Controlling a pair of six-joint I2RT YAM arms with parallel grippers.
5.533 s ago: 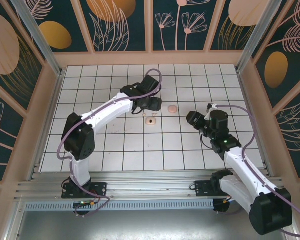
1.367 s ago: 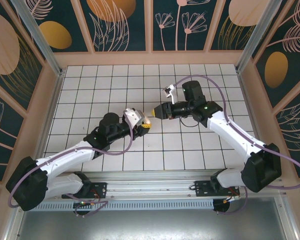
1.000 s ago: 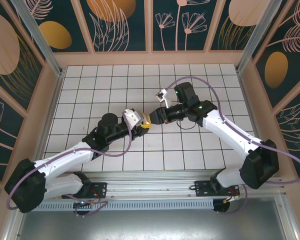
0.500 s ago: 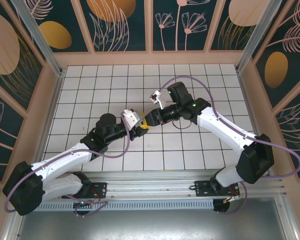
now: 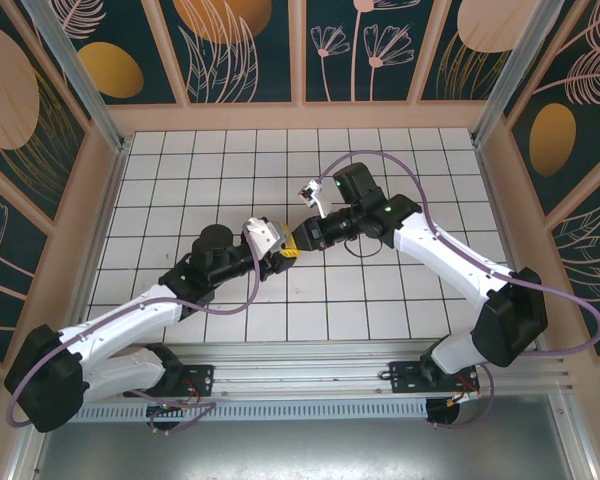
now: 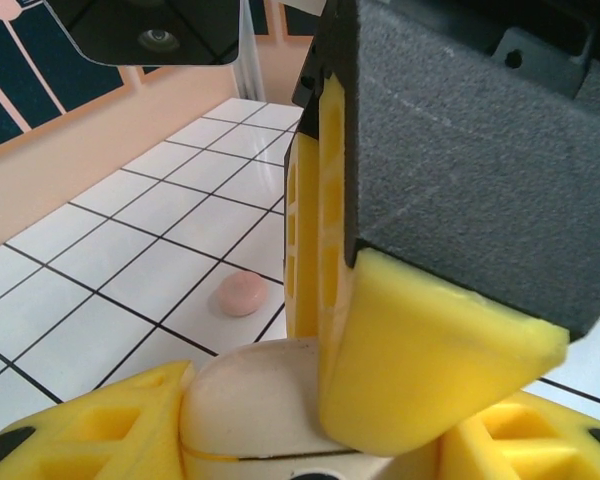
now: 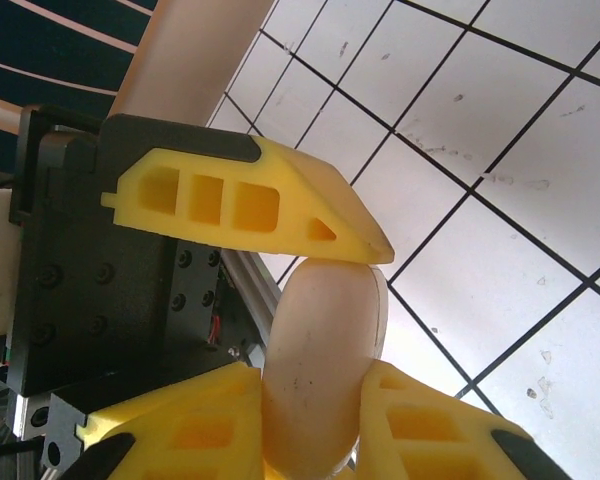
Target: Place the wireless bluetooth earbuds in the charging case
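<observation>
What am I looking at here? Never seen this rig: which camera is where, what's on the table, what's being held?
These are two robot arms bolted at the near edge of a white-tiled table, each ending in a yellow-tipped two-finger gripper. The wide picture comes from a camera above and behind them; the close-ups come from wrist cameras. The left gripper and right gripper meet mid-table, the right one closed on one pale cream rounded piece, the left one opening around it. The small salmon-pink round disc lies apart on a tile.
</observation>
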